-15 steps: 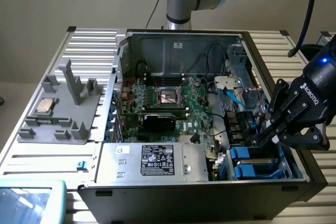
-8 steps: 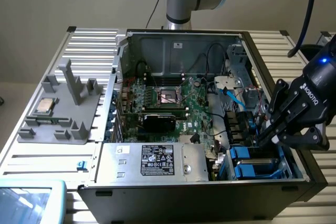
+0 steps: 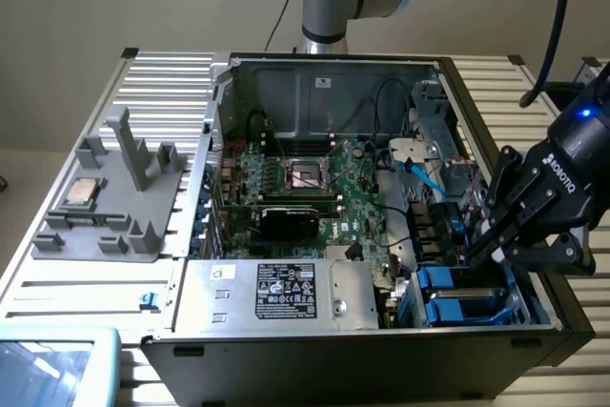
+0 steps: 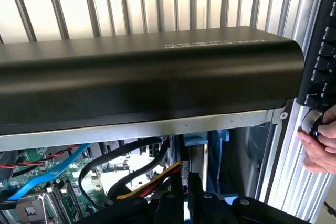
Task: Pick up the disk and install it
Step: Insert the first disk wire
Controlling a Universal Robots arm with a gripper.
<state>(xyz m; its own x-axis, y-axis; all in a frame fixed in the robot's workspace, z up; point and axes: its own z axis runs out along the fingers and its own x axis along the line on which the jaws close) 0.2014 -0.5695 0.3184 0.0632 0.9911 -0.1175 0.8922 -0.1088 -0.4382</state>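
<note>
Far left of the exterior frame: grey fixture [image 3: 105, 235] is sitting on the slatted table [image 3: 57, 302], with the chip [image 3: 84, 193] parked in it, well apart from the work.

Centre: the case [image 3: 334, 69] is lying open-side up, so I am getting a straight reach down into it. The silver box [image 3: 276, 293] is sitting along the lower edge, with the board [image 3: 362, 207] above it.

Lower right: the gripper [image 3: 477, 250] is reaching down at a slant into the bay [image 3: 457, 310], among the blue carriers. I judge the tilt is there to clear the case wall.

In the wrist view, the fingers [image 4: 170, 205] are pinching close together on the disk [image 4: 195, 158]. It is showing edge-on as a grey slab with blue plastic at its far end, and is pointing into the bay beside the loose cables [image 4: 131, 174]. I am reading this as a grip on the disk, mid-insertion, not yet seated. The case's black rim [image 4: 147, 77] is crossing the view beyond it.

Also in the wrist view: a person's hand [image 4: 321, 140] is resting on a knob beside the table.
</note>
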